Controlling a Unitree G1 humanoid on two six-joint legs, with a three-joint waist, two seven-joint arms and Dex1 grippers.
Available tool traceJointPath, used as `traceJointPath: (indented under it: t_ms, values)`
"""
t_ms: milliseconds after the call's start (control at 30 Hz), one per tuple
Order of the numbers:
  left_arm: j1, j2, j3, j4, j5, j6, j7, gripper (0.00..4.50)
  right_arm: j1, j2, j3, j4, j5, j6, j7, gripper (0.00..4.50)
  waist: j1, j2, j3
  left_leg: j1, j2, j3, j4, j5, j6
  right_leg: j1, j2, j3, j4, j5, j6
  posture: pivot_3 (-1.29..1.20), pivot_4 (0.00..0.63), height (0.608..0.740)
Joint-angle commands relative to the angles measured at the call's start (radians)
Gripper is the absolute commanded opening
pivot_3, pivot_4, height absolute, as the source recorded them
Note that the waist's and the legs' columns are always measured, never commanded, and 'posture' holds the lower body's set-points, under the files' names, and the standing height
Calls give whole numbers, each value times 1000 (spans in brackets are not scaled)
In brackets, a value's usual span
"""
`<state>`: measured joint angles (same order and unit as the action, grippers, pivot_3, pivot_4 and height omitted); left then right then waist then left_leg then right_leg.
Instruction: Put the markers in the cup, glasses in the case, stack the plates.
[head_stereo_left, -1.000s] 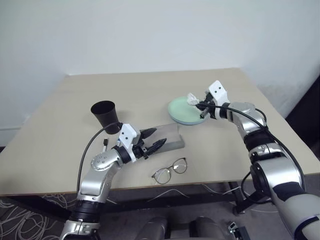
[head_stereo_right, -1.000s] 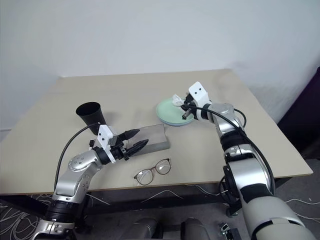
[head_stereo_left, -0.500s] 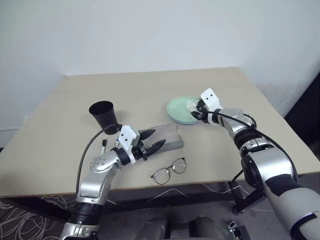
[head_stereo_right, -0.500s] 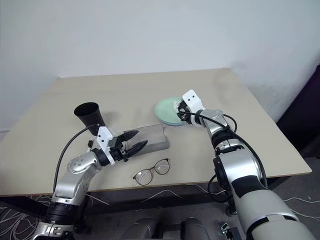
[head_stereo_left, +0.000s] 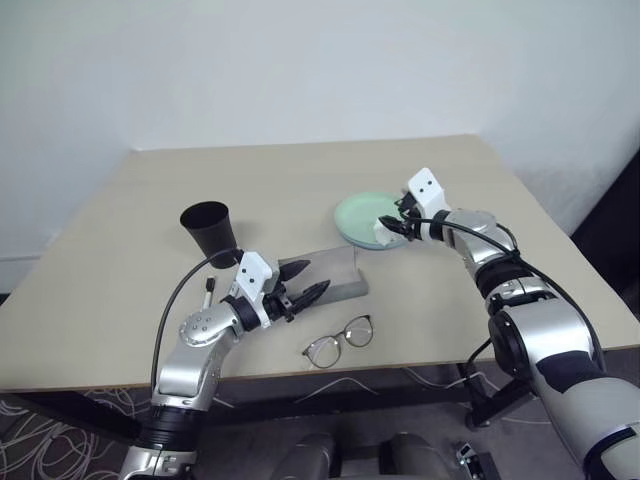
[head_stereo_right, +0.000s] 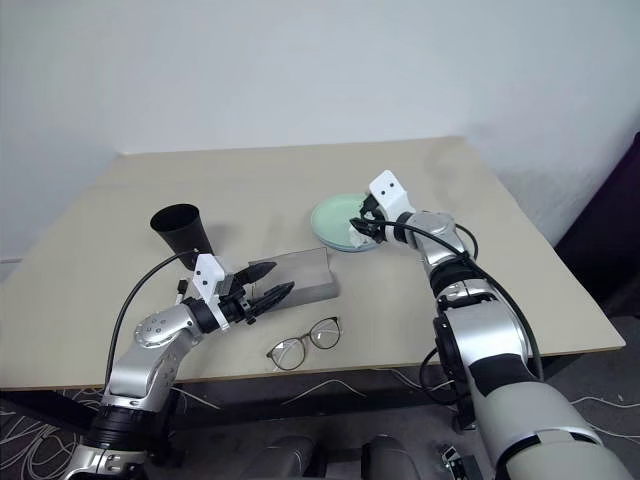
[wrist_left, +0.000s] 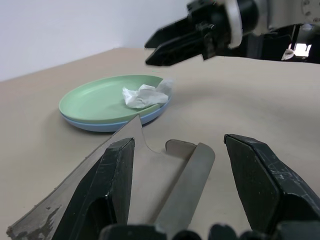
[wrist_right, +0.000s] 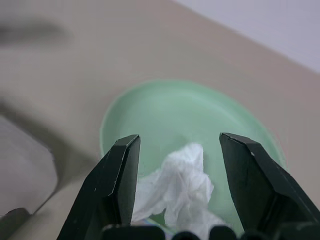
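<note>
The mint green plate (wrist_left: 95, 102) sits stacked on the light blue plate (wrist_left: 117, 125), with a crumpled white tissue (wrist_right: 180, 187) lying at its near rim. My right gripper (wrist_right: 179, 139) hovers open just above that tissue, holding nothing. The grey case (head_stereo_left: 338, 272) lies mid-table. Its left end lies below the fingers of my open left gripper (head_stereo_left: 317, 273). The glasses (head_stereo_left: 340, 340) lie unfolded in front of the case. The black cup (head_stereo_left: 208, 230) stands upright to the left. One marker (head_stereo_left: 208, 290) peeks out beside my left forearm, mostly hidden.
The tan table (head_stereo_left: 300, 175) has bare room behind the cup and plates. Its front edge runs close below the glasses, and its right edge is near my right elbow. A white wall stands behind the table.
My right gripper, which held the tissue above the plates, has opened and let it go. The tissue now lies on the green plate. The left arm has not moved.
</note>
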<state>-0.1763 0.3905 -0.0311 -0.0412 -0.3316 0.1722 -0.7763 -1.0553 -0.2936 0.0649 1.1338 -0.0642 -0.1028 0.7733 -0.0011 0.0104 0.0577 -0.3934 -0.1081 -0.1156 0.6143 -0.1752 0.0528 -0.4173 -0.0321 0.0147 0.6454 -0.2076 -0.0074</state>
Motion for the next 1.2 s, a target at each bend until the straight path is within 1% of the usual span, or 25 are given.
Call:
traceJointPath:
  t_ms: [33,200,300,433,567,667,767,867,900,1200]
  values:
    - [-29,21,19,-24,-10,-1,-14,3012,95,-41,14,-182,28,-36,119,2734,0,0,0,0,0,0,0,0,0,1,0,0,0,0,0,0,0,736]
    - [-34,59,10,-29,-43,53,-83,3012,286,-96,28,-455,66,-12,222,2734,0,0,0,0,0,0,1,0,0,1,0,0,0,0,0,0,0,736]
    - [-44,91,3,-42,-80,113,-144,3012,382,-112,22,-581,96,11,240,2734,-1,0,0,0,1,0,1,0,0,1,0,0,0,-1,-2,0,0,736]
    - [-67,135,-22,-60,-101,191,-210,3012,467,-122,19,-690,134,32,254,2734,0,0,0,0,2,0,2,0,0,1,0,0,1,-2,-2,0,0,736]
    - [-104,183,-65,-90,-126,314,-270,3012,539,-130,21,-792,223,82,341,2734,1,0,0,0,2,0,3,0,0,3,-1,-2,0,-2,-3,0,0,736]
    - [-138,200,-89,-83,-118,346,-295,3012,563,-139,26,-831,259,124,379,2734,1,-1,1,0,2,0,4,0,0,4,-1,-2,0,-2,-2,0,0,736]
    - [-175,208,-120,-62,-96,370,-307,3012,570,-137,33,-824,249,119,368,3297,1,-1,1,0,2,-1,5,0,0,4,-1,-2,0,-2,-2,0,0,736]
    - [-202,230,-174,-57,-49,387,-315,3012,575,-128,33,-816,235,98,339,4371,0,-1,1,0,2,-1,5,0,0,4,-1,-2,0,-2,-2,0,0,736]
    - [-208,233,-186,-58,-44,403,-318,3012,577,-127,34,-817,235,95,334,4460,0,-1,1,0,2,-1,5,0,0,4,-1,-2,0,-2,-3,0,0,736]
    - [-262,250,-255,-75,-57,519,-386,3012,594,-111,48,-806,213,55,268,4460,1,-1,1,-1,2,-1,4,0,0,3,-1,-2,-1,-2,-2,0,0,736]
